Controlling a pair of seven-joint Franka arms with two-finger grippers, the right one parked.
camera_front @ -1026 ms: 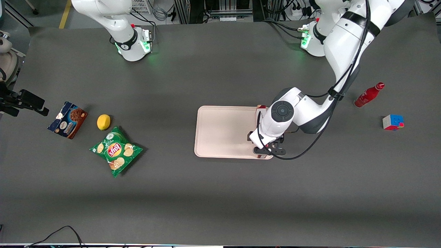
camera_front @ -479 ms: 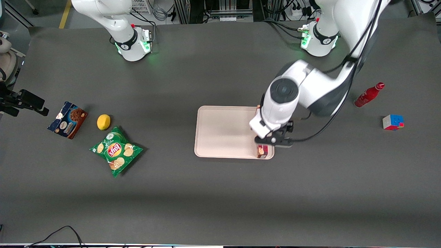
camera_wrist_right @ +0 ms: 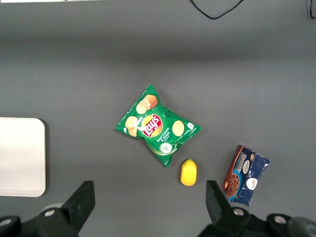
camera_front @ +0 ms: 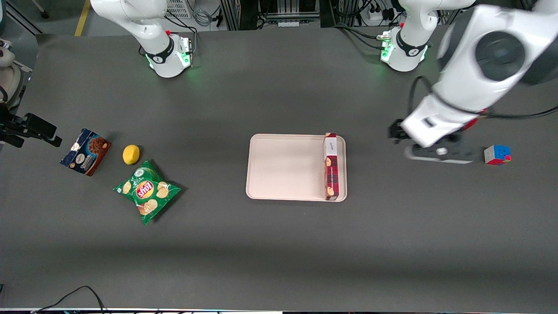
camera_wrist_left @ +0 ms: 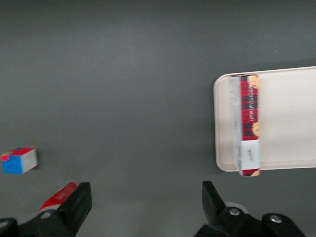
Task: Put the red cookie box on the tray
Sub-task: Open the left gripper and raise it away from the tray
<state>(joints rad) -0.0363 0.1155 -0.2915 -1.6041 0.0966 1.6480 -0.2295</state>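
Note:
The red cookie box (camera_front: 331, 168) lies flat in the pale pink tray (camera_front: 283, 168), along the tray's rim toward the working arm's end, its white label end farther from the front camera. Nothing holds it. My left gripper (camera_front: 438, 153) hangs high over the bare table between the tray and a Rubik's cube, well away from the box. It is open wide and empty. The left wrist view shows the box (camera_wrist_left: 249, 123) in the tray (camera_wrist_left: 291, 118), and my gripper (camera_wrist_left: 145, 207) with only dark table between its fingers (camera_wrist_left: 79, 202).
A Rubik's cube (camera_front: 497, 155) and a small red bottle (camera_wrist_left: 59, 193) lie toward the working arm's end. A green chips bag (camera_front: 147, 191), a lemon (camera_front: 131, 154) and a dark-blue-and-brown cookie box (camera_front: 85, 151) lie toward the parked arm's end.
My gripper has let go of the red cookie box, risen, and swung away from the tray toward the working arm's end. The box now lies in full view in the tray.

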